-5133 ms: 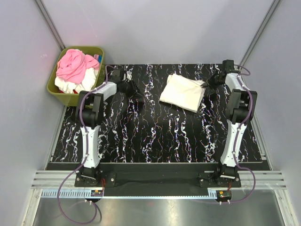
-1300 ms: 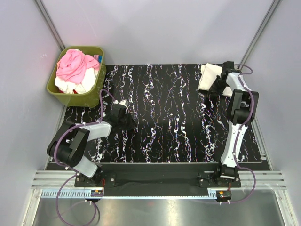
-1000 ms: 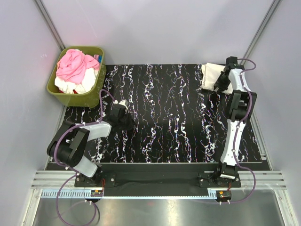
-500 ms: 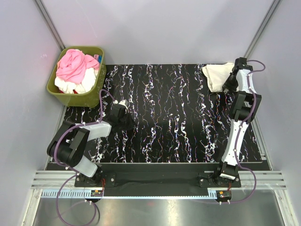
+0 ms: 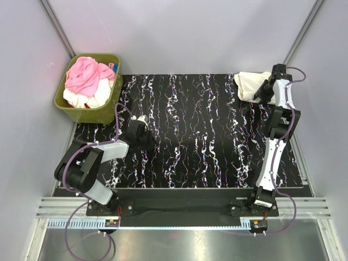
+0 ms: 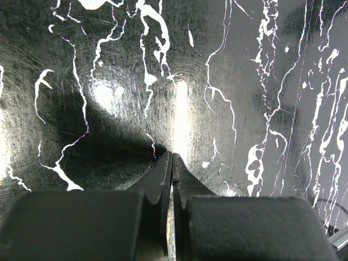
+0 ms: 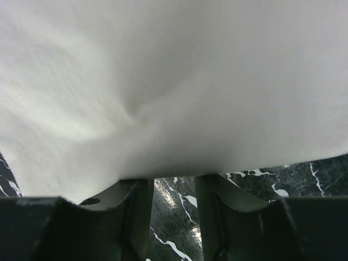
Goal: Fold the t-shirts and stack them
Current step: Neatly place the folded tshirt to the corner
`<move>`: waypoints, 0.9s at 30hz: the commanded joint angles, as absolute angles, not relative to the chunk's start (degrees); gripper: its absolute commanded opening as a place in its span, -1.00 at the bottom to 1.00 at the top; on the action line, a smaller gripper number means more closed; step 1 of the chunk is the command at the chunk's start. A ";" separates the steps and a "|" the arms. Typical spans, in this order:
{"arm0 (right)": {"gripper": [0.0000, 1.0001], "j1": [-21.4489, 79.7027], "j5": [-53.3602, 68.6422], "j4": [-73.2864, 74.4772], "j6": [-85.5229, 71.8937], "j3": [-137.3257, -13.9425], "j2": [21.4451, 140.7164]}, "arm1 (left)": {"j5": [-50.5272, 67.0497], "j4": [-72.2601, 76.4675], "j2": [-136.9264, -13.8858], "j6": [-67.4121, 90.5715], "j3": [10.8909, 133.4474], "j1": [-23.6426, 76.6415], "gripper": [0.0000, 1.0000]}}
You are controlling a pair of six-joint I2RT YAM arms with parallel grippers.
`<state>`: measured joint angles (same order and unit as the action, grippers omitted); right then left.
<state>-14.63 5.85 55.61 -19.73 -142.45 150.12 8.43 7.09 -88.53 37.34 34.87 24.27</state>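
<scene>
T-shirts: one cream t-shirt [image 5: 250, 85] sits folded at the table's [image 5: 190, 141] far right corner; one pink t-shirt [image 5: 84, 73] tops white cloth [image 5: 81, 98], count unclear, in one green basket [image 5: 81, 114]. The right gripper [image 7: 173, 185] is parted, tips buried under cream cloth; the left gripper [image 6: 172, 163] is pressed together.

The cream t-shirt [image 5: 249, 86] is lying folded at the far right corner of the surface [image 5: 190, 147], its plain, soft cloth puckering into a shallow dimple. The pink t-shirt [image 5: 84, 75] is sitting crumpled on top of the white t-shirt [image 5: 81, 99], both heaping above the rim of the basket [image 5: 70, 110] beside the far left corner.
</scene>
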 commanded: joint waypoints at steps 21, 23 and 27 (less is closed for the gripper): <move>-0.01 -17.23 1.67 52.47 -20.21 -150.21 153.55 | 5.71 1.06 -91.23 35.68 34.28 23.73 -1.00; -0.01 -17.23 3.07 52.47 -20.30 -149.25 152.85 | 5.71 1.06 -91.32 35.77 34.36 23.73 -1.00; 0.00 -17.23 12.61 50.81 -20.48 -142.84 146.62 | 5.54 1.23 -91.14 35.77 34.19 23.73 -1.00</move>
